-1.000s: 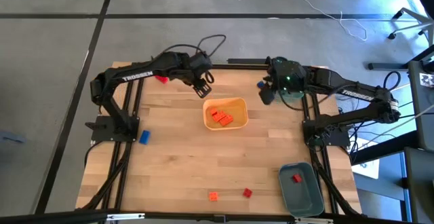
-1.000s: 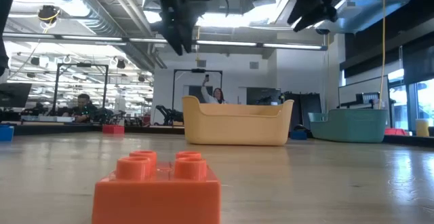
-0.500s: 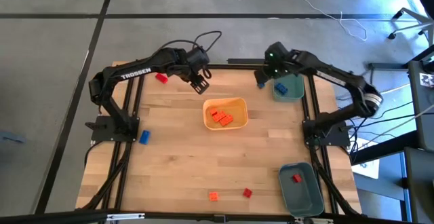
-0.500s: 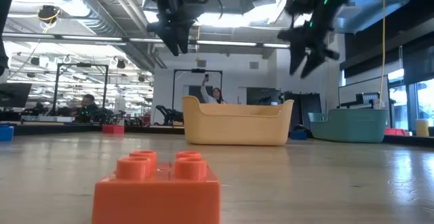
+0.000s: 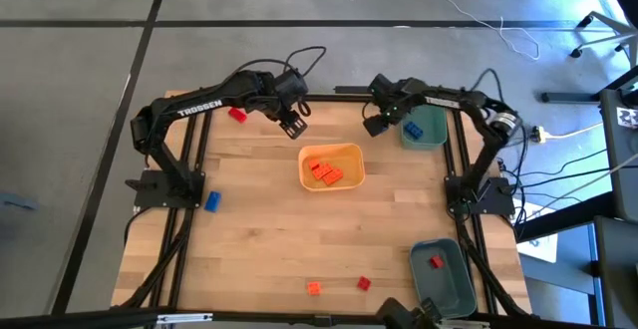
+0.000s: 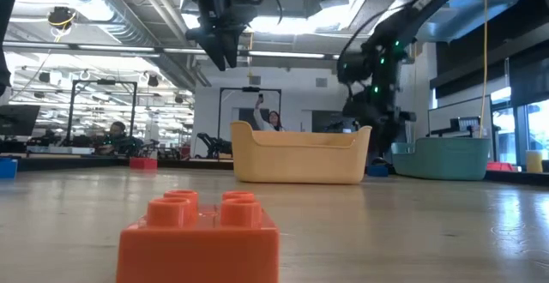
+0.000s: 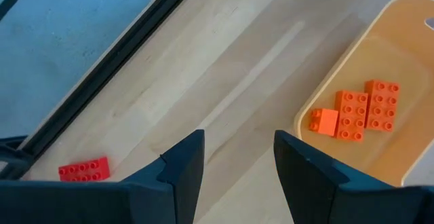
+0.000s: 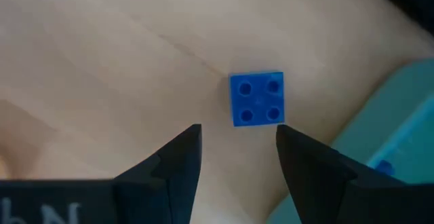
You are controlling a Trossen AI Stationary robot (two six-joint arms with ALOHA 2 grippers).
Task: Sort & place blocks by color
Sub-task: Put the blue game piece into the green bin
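Observation:
A small blue block lies flat on the wood beside the far teal bin, which holds another blue block. My right gripper hangs open just above the loose blue block, pointing down, and touches nothing. My left gripper is open and raised beyond the yellow-orange tray, which holds orange blocks. A red block lies at the far left. A blue block lies at the left. An orange block and a red block lie near the front edge.
A second teal bin at the near right holds a red block. The black frame rail runs along the far edge, just behind both grippers. Bare wood lies between the tray and the near blocks.
My right gripper has swung from above the far teal bin toward the table's left and come down, tipping over until it points down at the loose blue block. Its fingers stay open. No block has moved.

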